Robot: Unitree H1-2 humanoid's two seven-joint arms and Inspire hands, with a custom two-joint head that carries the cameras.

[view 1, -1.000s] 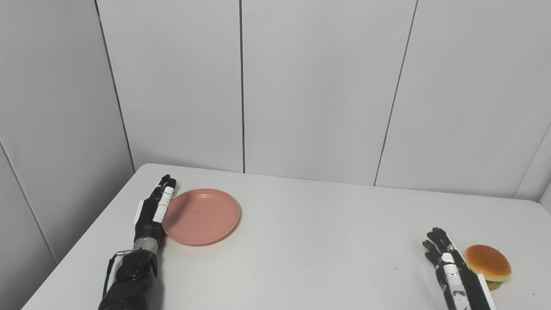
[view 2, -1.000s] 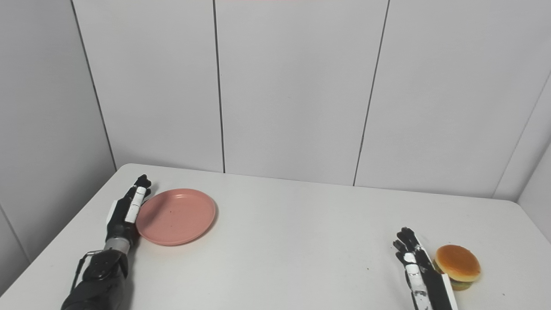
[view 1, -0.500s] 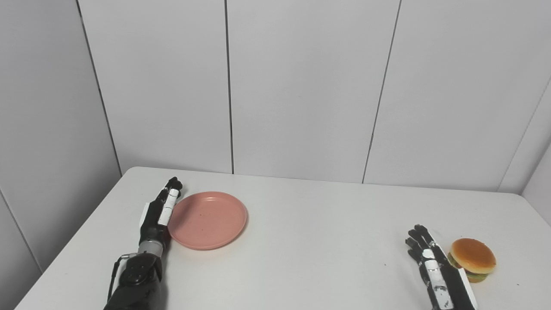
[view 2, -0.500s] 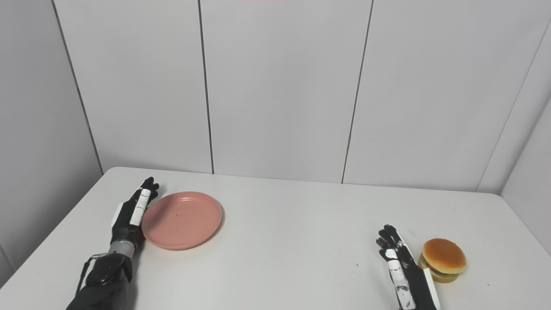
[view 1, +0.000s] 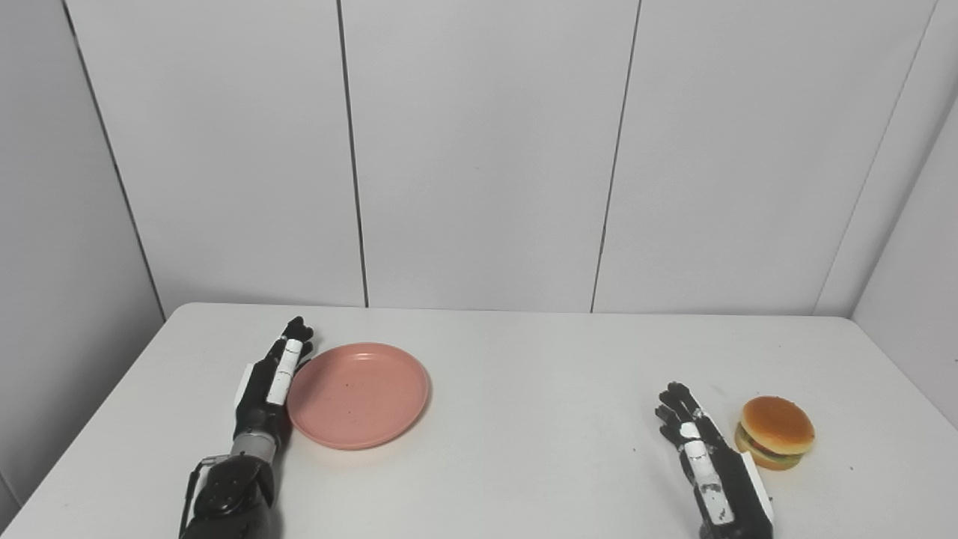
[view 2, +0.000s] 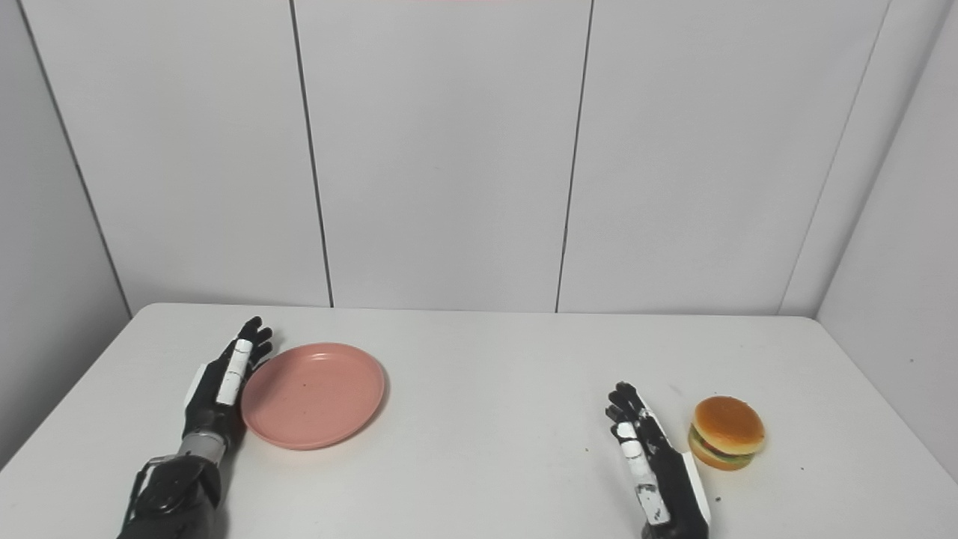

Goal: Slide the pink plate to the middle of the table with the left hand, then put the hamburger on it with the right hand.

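Note:
A pink plate (view 1: 358, 394) lies flat on the left part of the white table (view 1: 524, 389). My left hand (view 1: 271, 378) is open, fingers straight and edge-on, resting against the plate's left rim. It also shows in the right eye view (view 2: 224, 382). A toy hamburger (view 1: 775, 432) with a tan bun sits upright near the table's right side. My right hand (view 1: 700, 449) is open, fingers straight and pointing away from me, just left of the hamburger with a small gap between them. It holds nothing.
Grey panelled walls close in the table at the back and on both sides. The table's back edge (view 1: 479, 310) meets the wall. Its right edge (view 2: 883, 404) runs close past the hamburger.
The camera has turned right, so the whole picture has shifted left. The plate has slid slightly right with my left hand against it. My right hand stays beside the hamburger.

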